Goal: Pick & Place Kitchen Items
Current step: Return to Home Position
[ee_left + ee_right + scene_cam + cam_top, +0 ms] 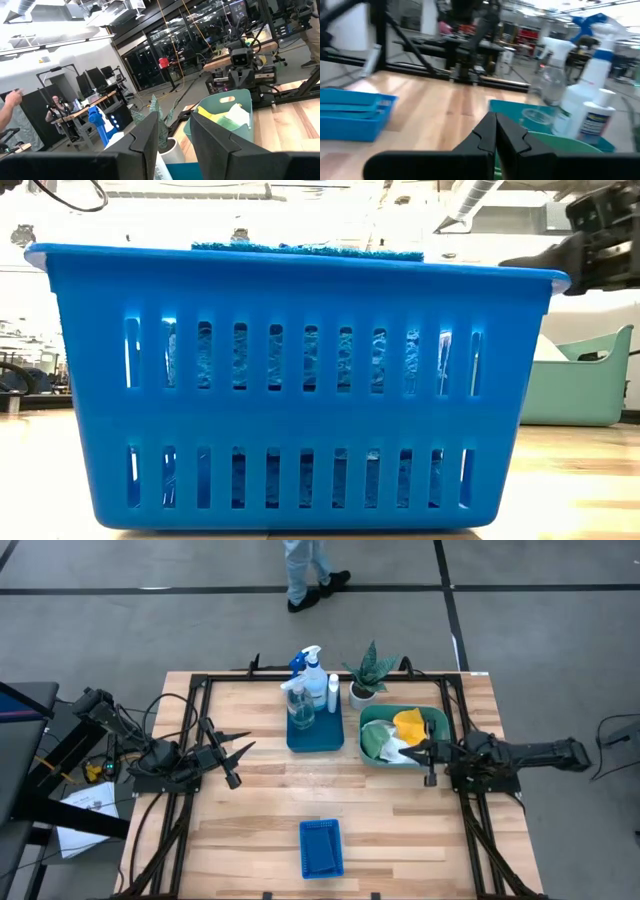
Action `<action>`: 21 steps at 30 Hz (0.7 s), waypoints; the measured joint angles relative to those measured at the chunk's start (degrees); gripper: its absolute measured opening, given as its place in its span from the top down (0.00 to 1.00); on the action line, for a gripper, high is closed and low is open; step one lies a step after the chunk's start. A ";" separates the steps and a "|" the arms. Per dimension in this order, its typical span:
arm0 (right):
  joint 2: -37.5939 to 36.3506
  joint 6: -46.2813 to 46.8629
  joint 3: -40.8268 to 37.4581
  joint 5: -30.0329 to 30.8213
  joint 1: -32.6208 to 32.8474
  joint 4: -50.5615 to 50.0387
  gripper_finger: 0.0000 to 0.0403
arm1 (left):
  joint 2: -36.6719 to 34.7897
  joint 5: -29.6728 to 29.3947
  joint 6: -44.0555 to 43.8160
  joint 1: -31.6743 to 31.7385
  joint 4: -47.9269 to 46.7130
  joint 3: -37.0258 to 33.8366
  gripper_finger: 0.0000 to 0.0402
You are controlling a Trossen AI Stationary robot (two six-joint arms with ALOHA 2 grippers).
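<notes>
A blue tray [315, 735] at the table's far middle holds a blue-trigger spray bottle [312, 670], a clear bottle [299, 708] and a white blue-labelled bottle [333, 692]. To its right a teal tub [437, 720] holds yellow [408, 724], green [374, 738] and white [398, 752] cloths. A blue basket [321, 847] near the front edge holds blue sponges [300, 248]. My left gripper [245, 743] is open and empty, left of the tray. My right gripper [410, 750] is shut and empty, just above the tub's cloths.
A small potted green plant [367, 675] stands behind the tub, right of the tray. Bare wood lies between the tray and the basket. A person's legs [305, 570] show on the floor beyond the far edge.
</notes>
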 joint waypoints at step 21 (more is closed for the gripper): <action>-7.26 1.58 0.00 -5.90 0.11 -7.58 1.00 | -0.01 0.00 0.02 0.00 0.01 0.00 0.73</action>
